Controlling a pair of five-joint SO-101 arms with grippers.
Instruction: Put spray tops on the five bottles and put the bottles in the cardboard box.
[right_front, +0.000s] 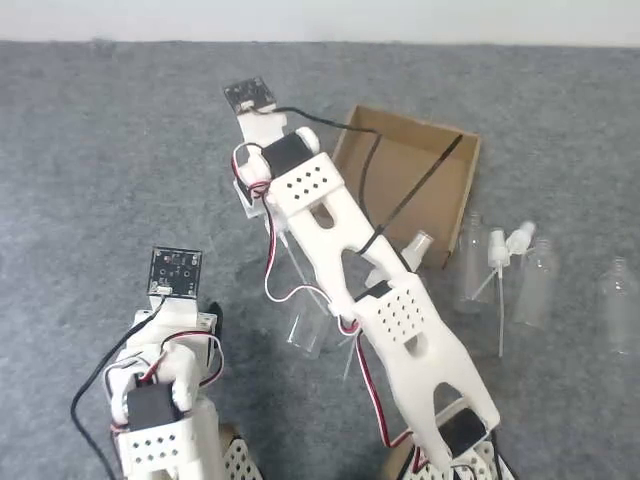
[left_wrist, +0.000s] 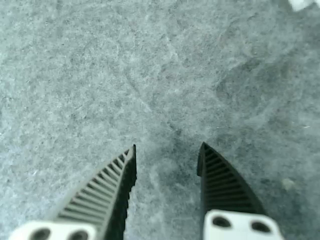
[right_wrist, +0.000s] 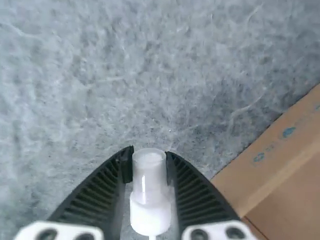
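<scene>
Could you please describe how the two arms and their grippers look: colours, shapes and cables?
The left arm and right arm are white perforated plastic with black motors and red, white and black cables. The left gripper and right gripper have black, ribbed, pointed fingers on white bases.

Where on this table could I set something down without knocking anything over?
Widest bare patch: the grey mat left of the right arm, beyond the left arm. Another strip lies past the cardboard box, along the far edge. Crowded: right of the box, among the bottles and loose spray tops.
</scene>
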